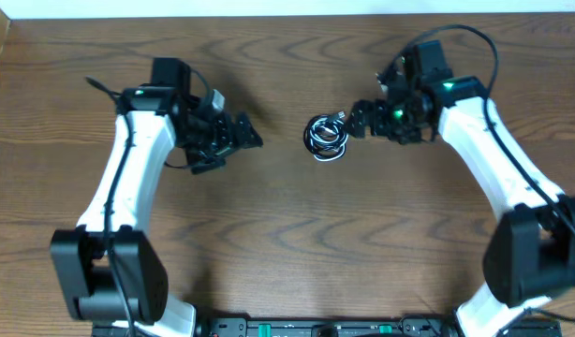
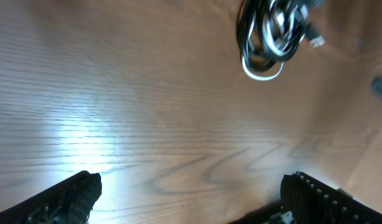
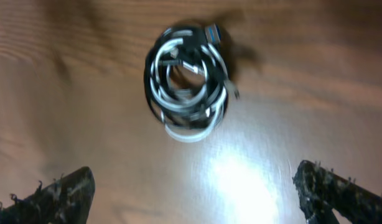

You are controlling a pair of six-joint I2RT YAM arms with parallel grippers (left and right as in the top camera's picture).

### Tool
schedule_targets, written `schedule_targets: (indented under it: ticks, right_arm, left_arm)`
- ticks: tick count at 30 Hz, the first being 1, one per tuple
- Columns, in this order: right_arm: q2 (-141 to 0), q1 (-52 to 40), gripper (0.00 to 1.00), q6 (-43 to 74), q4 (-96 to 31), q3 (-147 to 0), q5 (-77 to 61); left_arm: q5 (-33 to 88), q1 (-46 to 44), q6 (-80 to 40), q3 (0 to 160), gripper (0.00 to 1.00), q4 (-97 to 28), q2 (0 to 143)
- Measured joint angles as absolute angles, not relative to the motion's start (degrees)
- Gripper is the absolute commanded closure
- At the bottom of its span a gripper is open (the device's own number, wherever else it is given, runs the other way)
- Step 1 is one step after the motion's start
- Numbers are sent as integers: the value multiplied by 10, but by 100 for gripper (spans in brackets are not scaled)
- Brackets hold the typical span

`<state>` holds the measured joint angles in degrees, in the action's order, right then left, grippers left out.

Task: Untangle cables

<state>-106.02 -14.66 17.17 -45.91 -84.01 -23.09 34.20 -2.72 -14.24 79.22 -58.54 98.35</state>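
Cables: coiled bundle of thin white and black cords, loose at the centre of the brown wood-grain desk, untouched.
Left end effector: fingers apart, facing the bundle, well clear.
Right end effector: fingers apart, just beside the bundle, apparently positioned for a first grasp.

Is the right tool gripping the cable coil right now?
No, the cable coil lies free on the table, ahead of the right tool, whose jaws stand wide open and empty.
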Motion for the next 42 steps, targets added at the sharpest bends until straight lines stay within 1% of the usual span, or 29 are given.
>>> schedule_targets:
  ticks: [2,3,5,6,7,9,13,15,20,28,31,32,37,40,42]
  right_arm:
    - [-1088,-159,1,192,-429,-841,-231]
    - [-1099,-166,10,202,-423,-841,-232]
    - [-1120,-181,22,222,-405,-841,-235]
    - [-1128,-187,24,234,-396,-841,-236]
    - [-1130,-189,29,238,-394,-842,-236]
    - [-1147,-201,31,268,-389,-842,-231]
    - [-1159,-206,42,313,-388,-842,-194]
    - [-1159,-205,44,328,-385,-842,-179]
    - [-1159,-208,46,352,-365,-842,-161]
    - [-1183,-232,53,382,-364,-842,-123]
    - [-1184,-241,62,388,-364,-842,-97]
    - [-1185,-243,66,389,-363,-842,-92]
    - [-1185,-249,69,395,-362,-842,-72]
    - [-1185,-249,77,394,-362,-842,-62]
    - [-1185,-249,79,397,-362,-842,-57]
  left_arm:
    - [342,-51,-148,792,2,-587,1006]
    - [342,-63,-149,792,2,-586,1014]
    - [342,-89,-150,792,2,-583,1022]
    - [342,-98,-151,792,2,-576,1022]
    - [340,-108,-151,792,2,-565,1022]
    - [333,-123,-151,792,2,-551,1022]
    - [296,-143,-157,792,2,-525,1022]
    - [274,-148,-173,792,2,-520,1022]
    - [204,-151,-235,792,2,-509,1022]
    - [178,-151,-258,792,2,-503,1022]
    - [176,-151,-258,792,2,-499,1022]
    - [176,-151,-258,791,2,-499,1022]
    - [176,-151,-259,785,2,-498,1022]
    - [176,-151,-262,783,2,-499,1022]
    - [176,-151,-268,783,2,-499,1022]
